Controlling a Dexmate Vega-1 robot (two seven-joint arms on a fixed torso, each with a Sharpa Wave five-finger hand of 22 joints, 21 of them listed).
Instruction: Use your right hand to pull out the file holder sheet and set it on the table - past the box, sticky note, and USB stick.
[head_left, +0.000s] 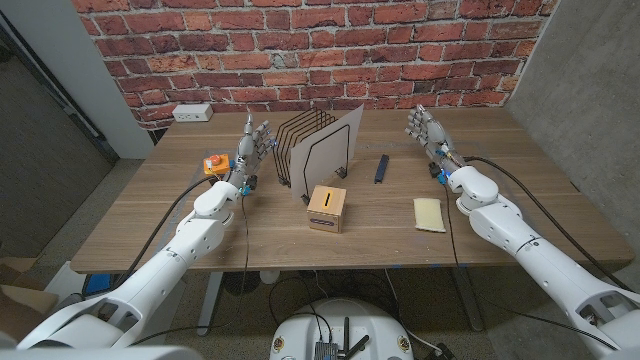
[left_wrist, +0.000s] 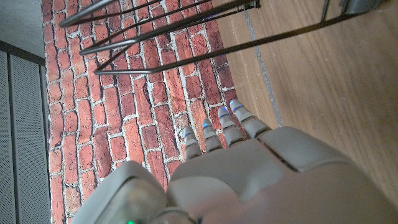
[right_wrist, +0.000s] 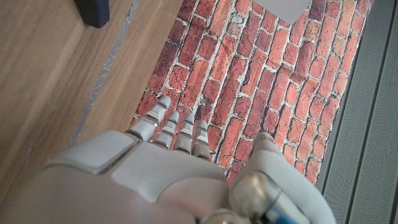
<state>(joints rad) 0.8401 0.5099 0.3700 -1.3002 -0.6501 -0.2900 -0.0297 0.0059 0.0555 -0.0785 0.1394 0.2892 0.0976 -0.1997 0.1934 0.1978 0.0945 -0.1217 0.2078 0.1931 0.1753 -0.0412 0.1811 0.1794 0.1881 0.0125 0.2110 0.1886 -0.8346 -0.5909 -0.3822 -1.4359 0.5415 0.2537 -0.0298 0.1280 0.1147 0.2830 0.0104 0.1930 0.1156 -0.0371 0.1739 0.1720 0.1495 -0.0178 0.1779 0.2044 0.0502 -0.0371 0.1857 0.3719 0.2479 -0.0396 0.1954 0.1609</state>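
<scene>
The sheet (head_left: 330, 147) stands upright in the wire file holder (head_left: 300, 150) at the back middle of the bench (head_left: 520, 215), behind the box (head_left: 327, 208). The sticky note (head_left: 430, 214) and USB stick (head_left: 381, 168) lie right of it. The right hand (head_left: 427, 128) and left hand (head_left: 255, 139) are raised, fingers spread, holding nothing.

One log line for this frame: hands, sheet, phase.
phase: pre-reach | left hand: open, raised beside file holder | right hand: open, raised, holds nothing | sheet: in holder | box, sticky note, USB stick: on table
</scene>
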